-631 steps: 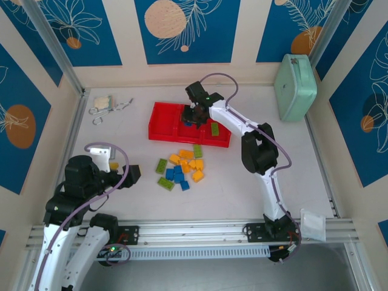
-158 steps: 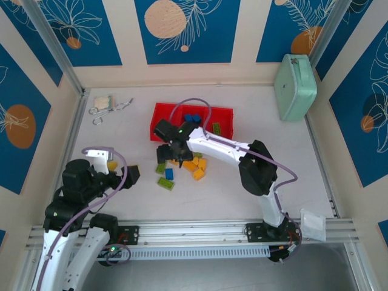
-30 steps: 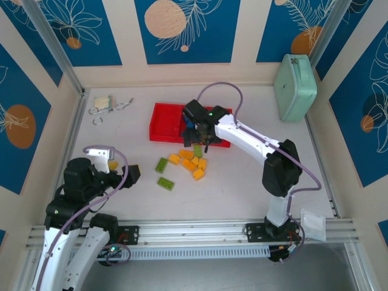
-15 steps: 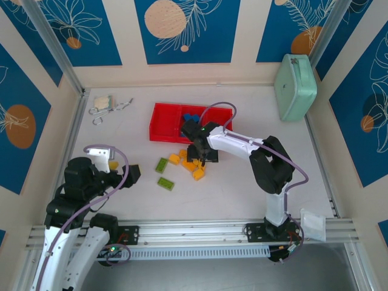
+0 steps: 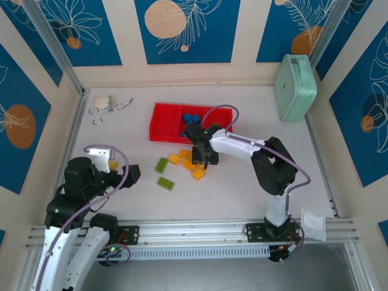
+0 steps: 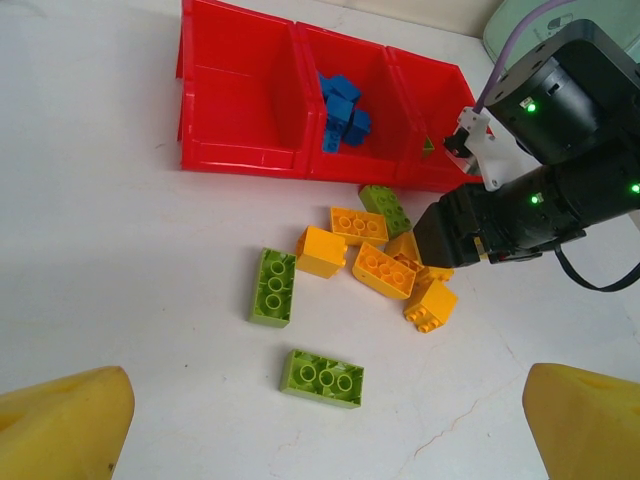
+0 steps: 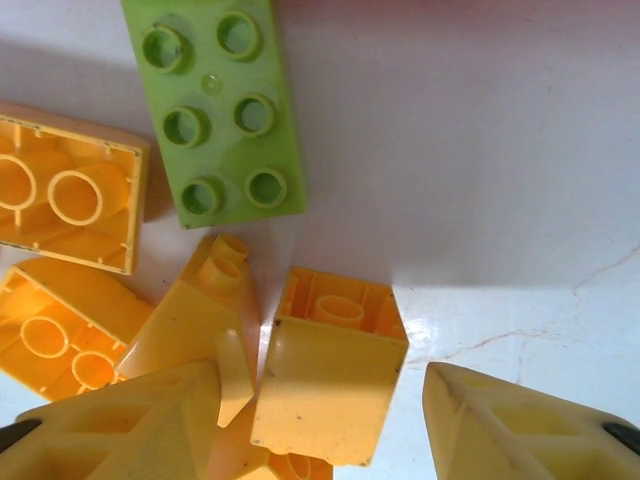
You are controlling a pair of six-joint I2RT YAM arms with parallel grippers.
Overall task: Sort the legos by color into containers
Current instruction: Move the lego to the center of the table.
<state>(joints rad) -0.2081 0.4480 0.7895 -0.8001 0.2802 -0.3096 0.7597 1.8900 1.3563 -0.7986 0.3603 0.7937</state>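
The right pincer, part open, straddles an orange brick among the legos mid-table, its body hiding some. Blue ones sit in the tray's middle compartment. The left pincer gapes empty.

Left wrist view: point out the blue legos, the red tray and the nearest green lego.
blue legos (image 6: 342,108): left wrist view, middle of the pile.
red tray (image 6: 240,158): left wrist view, front wall.
nearest green lego (image 6: 322,377): left wrist view, studded top.
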